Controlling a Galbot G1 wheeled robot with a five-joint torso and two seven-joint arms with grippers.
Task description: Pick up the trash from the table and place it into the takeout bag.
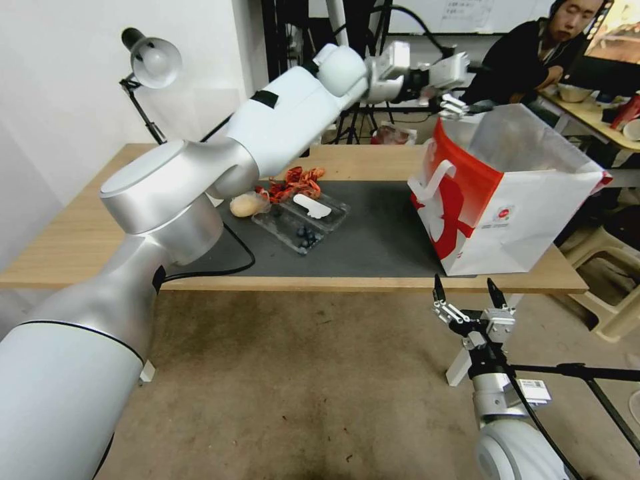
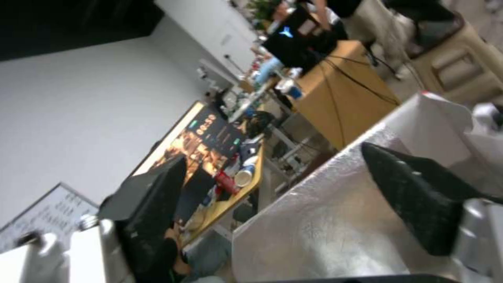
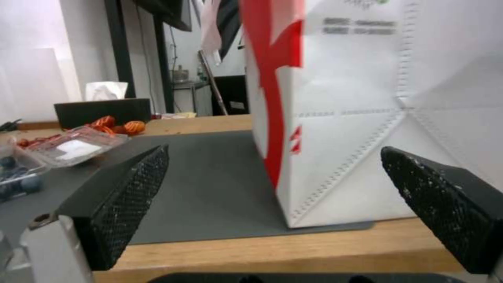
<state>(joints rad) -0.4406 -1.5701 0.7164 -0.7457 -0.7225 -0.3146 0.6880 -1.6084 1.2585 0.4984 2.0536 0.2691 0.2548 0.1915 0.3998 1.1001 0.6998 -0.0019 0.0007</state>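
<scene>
Left gripper (image 1: 448,93) above takeout bag (image 1: 507,200) mouth, fingers spread, empty; right gripper (image 1: 467,297) low at table (image 1: 80,233) front edge, spread too. Bag on dark grey mat (image 1: 380,233). Red crayfish shells, wrapped bun (image 1: 245,205), clear tray (image 1: 303,220) mid-mat. Desk lamp (image 1: 150,60) behind

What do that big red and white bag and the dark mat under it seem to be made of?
The takeout bag looks like a non-woven fabric: matte outside, with dotted seam lines along its folds. Its inside is shiny and crinkled, probably a foil lining. The mat looks like a thin, flexible sheet, perhaps rubber or felt: dull dark grey, lying flat on the light-wood table.
</scene>
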